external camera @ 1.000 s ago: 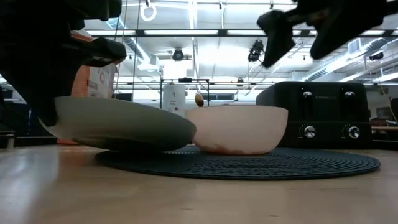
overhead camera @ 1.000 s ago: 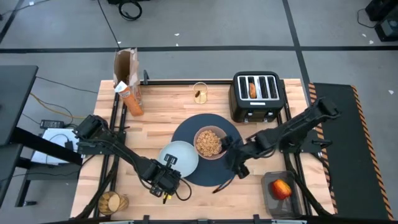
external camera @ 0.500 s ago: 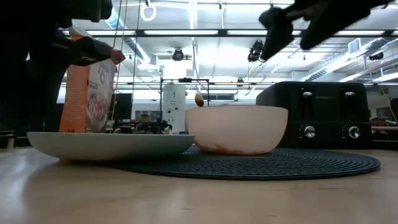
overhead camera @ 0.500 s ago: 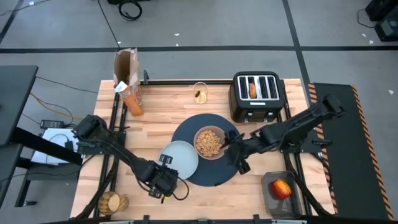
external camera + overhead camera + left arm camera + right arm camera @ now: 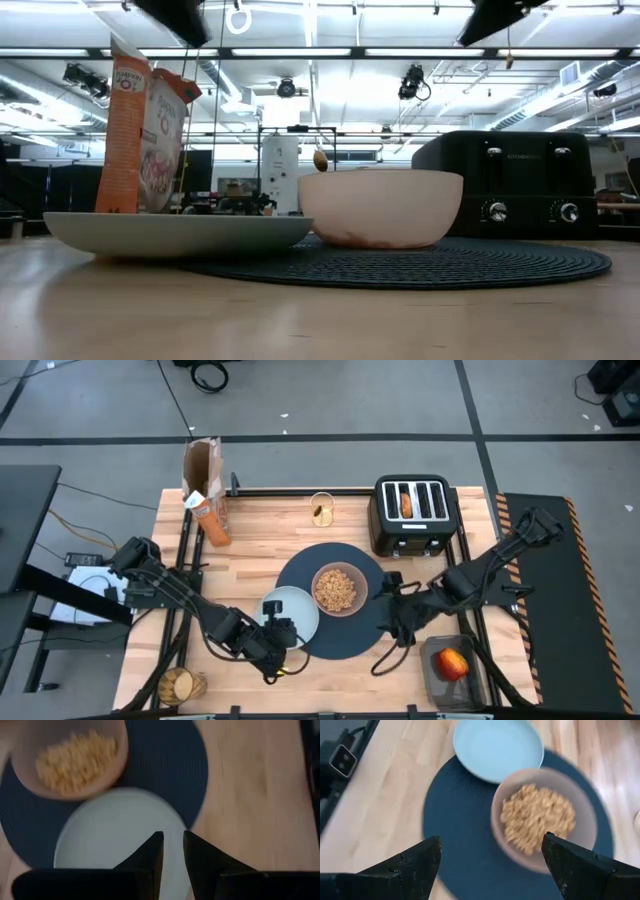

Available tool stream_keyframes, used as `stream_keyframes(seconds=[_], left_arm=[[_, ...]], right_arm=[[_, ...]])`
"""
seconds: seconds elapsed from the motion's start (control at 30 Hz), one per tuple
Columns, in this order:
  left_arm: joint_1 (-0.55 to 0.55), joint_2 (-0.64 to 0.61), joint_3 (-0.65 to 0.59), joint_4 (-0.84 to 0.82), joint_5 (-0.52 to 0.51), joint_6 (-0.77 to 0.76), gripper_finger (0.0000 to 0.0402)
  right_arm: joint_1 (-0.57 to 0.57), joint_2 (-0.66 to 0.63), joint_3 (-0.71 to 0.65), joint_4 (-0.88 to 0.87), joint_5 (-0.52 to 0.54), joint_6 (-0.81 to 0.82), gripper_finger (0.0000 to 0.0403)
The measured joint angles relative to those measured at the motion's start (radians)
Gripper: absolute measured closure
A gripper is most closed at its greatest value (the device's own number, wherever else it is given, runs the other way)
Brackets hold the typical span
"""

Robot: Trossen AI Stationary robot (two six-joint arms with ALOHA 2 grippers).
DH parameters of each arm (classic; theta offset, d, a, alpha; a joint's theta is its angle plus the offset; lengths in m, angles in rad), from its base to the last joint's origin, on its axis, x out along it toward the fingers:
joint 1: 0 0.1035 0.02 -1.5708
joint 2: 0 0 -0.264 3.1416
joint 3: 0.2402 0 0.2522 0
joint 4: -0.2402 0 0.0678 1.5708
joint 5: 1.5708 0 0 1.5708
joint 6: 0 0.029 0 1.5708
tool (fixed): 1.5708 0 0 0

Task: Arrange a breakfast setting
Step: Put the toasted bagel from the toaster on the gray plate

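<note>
Bowl of cereal on placemat, plate overlapping at 8 o'clock. Apple, bagel, tumbler still unplaced. Left gripper barely parted, right gripper wide, both empty.

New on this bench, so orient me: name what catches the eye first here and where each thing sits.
The round navy placemat at the table's middle draws the eye first, with the pinkish bowl of cereal on it and the pale plate overlapping its left edge. Behind it to the right, the black toaster holds a bagel. The left gripper hovers by the plate's near edge.
</note>
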State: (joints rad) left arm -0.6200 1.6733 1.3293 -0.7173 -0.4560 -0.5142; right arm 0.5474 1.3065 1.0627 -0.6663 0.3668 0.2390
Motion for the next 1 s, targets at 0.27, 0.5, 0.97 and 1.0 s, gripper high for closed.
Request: stream_keyframes(seconds=[0.27,0.5,0.97,1.0], left_arm=[[-0.004,0.0,0.0,0.025,-0.232,-0.031,0.032],[-0.006,0.009,-0.002,0.051,-0.275,-0.057,0.032],[0.05,0.009,-0.001,0.169,-0.416,0.01,0.032],[0.055,0.009,-0.001,0.168,-0.414,0.009,0.032]], right_arm=[[0.086,0.084,0.229,-0.524,0.172,0.441,0.0056],[-0.056,-0.079,0.209,-0.721,0.28,0.648,0.0056],[-0.661,-0.197,0.179,-0.653,0.32,0.572,0.0057],[-0.706,-0.183,0.179,-0.641,0.301,0.565,0.0058]])
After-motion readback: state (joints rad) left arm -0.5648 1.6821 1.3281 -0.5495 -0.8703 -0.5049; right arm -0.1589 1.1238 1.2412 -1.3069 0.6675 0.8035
